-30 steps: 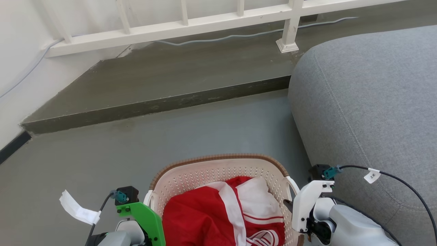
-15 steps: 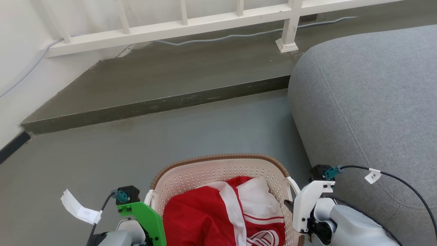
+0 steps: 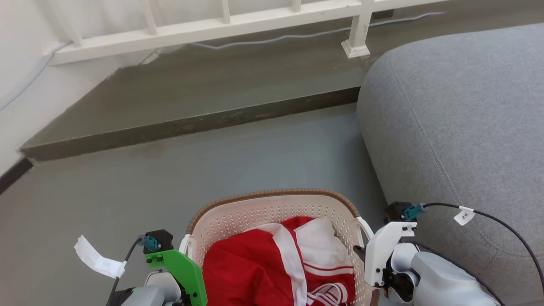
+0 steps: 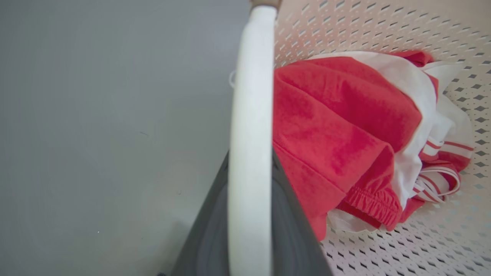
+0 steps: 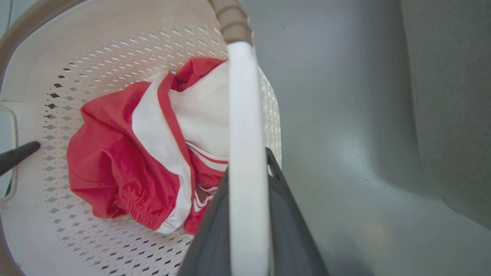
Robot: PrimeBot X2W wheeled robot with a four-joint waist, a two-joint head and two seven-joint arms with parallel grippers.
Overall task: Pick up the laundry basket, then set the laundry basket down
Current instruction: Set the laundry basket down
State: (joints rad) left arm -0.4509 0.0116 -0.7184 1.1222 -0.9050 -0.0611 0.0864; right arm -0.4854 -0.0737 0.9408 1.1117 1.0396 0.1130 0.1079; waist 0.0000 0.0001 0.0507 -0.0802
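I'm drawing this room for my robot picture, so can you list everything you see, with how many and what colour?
laundry basket: one, cream with a brown rim, bottom middle of the head view, between the arms
handles: two, white, one on each side of the basket
clothes: one bundle, red and white, inside the basket
cushioned seat: one, grey, on the right
railing: one, white, far side
step: one, dark grey, below the railing
cable: one, pale grey, along the step
floor: grey, around the basket
left claw: one, dark, closed on the left handle
right claw: one, dark, closed on the right handle
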